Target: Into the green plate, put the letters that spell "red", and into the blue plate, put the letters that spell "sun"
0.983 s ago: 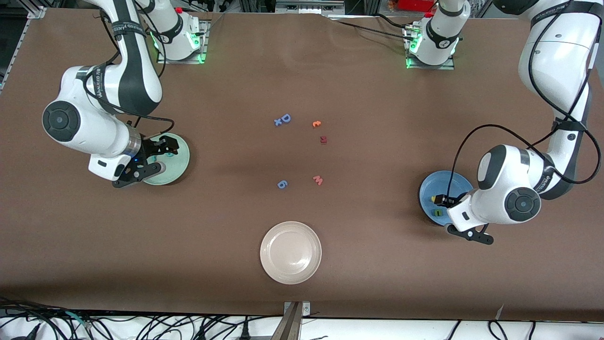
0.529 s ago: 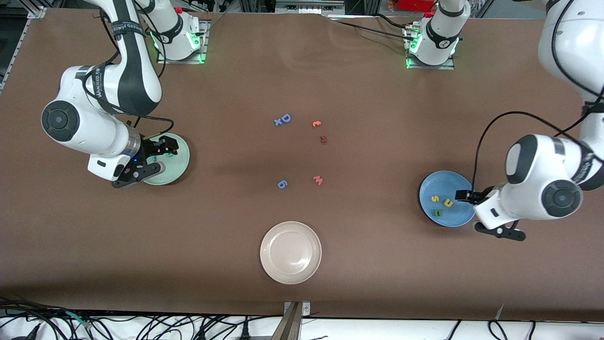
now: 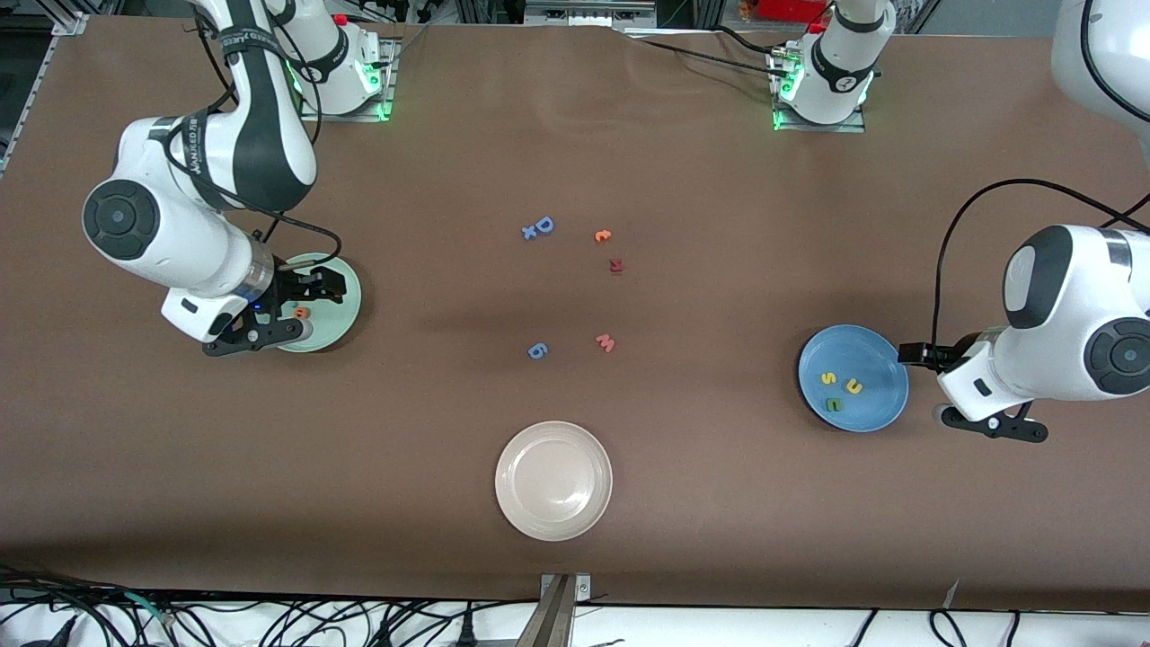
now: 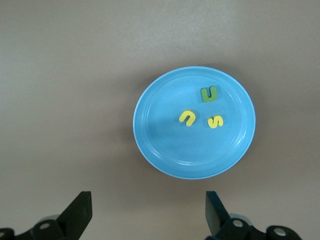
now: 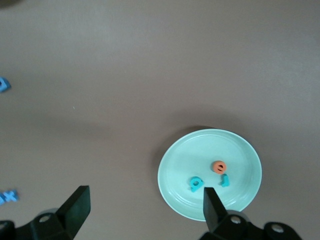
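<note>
We see the brown desk (image 3: 683, 503) with three plates on it. The cream plate (image 3: 553, 481), nearest the front camera, holds nothing.

The green plate (image 3: 346, 305) sits toward the right arm's end of the desk. The right wrist view shows all of "red" in it: the orange e (image 5: 219, 166), the teal d (image 5: 196, 184) and the teal r (image 5: 225, 180). The blue plate (image 3: 853, 378) lies toward the left arm's end and carries the yellow s (image 3: 828, 378), yellow u (image 3: 853, 386) and green n (image 3: 834, 405).

The change is in the arms. A second ago the left pincer (image 4: 147, 212) hung low over the blue plate; it has since pulled off beside the rim, jaws wide and empty. The right pincer (image 5: 142, 212) has lifted slightly over the green plate, also spread open with nothing in it.

Leftovers in mid-desk: the blue D (image 3: 543, 225), the pink w (image 3: 605, 341), the periwinkle 6 (image 3: 537, 350), the dark red letter (image 3: 615, 265).

We judge both words placed and the task essentially complete.
</note>
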You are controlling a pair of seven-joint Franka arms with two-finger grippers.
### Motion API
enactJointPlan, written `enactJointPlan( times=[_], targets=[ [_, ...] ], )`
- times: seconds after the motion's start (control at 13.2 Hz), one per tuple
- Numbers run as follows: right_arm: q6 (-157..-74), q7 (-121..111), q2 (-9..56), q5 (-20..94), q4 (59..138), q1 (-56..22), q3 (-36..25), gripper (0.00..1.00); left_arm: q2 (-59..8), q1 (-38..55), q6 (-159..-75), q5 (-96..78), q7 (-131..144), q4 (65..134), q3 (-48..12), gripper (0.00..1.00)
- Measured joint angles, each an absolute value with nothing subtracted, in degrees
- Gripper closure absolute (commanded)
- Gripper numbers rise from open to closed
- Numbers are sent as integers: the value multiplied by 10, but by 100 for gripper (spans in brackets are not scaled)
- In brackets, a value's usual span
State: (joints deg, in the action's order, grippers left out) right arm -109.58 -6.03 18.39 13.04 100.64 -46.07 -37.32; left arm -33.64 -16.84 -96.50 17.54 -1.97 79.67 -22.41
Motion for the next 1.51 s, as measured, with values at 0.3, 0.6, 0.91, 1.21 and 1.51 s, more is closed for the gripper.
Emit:
enactJointPlan(
  times=[0.3, 0.6, 0.91, 1.21, 1.51],
  targets=[
    [-1007, -15, 183, 130, 933, -460, -385, 0, -309, -179, -939, 175, -20, 796, -225, 0],
    [-903, -3, 175, 130, 845, -457, -415, 0, -297, -184, -919, 164, -20, 796, -226, 0],
    [-900, 24, 173, 130, 827, -453, -426, 0, -264, -177, -911, 129, -20, 797, -219, 0],
    [-908, 56, 148, 122, 839, -331, -365, 0, -201, -100, -894, 44, -39, 822, -113, 0],
    [-882, 26, 86, 80, 849, -86, -190, 0, -132, -40, -878, 5, -41, 851, -49, 0]
  ],
)
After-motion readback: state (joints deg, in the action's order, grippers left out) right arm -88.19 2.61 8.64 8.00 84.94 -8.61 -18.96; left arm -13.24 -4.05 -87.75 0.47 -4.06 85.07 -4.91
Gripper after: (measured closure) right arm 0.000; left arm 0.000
